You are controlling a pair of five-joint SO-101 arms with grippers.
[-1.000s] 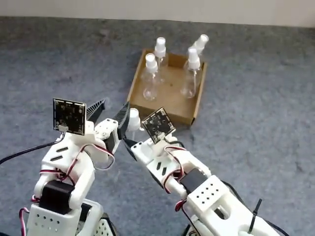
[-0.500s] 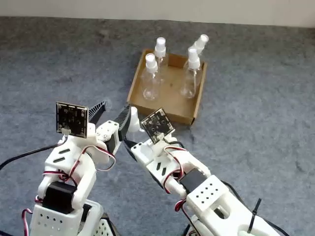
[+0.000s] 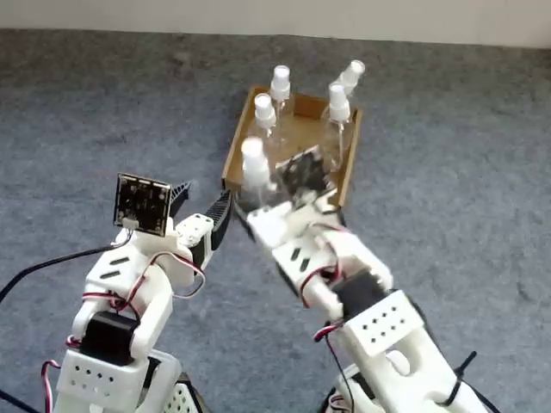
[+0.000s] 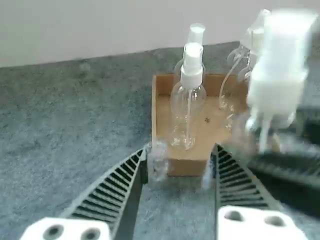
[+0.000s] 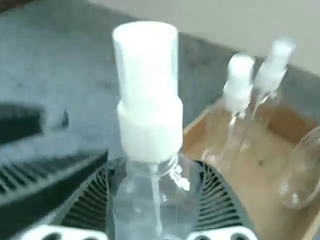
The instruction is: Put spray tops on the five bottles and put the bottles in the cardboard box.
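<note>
High view: 4 capped bottles in cardboard box, 5th bottle in R hand, L hand wide

I see four bottles standing in the cardboard box. Fifth bottle sits in right gripper at box's near-left corner, left gripper just left, apart.

Clr glossy plastic bottle, matt cardbd box, rough carpet
</note>
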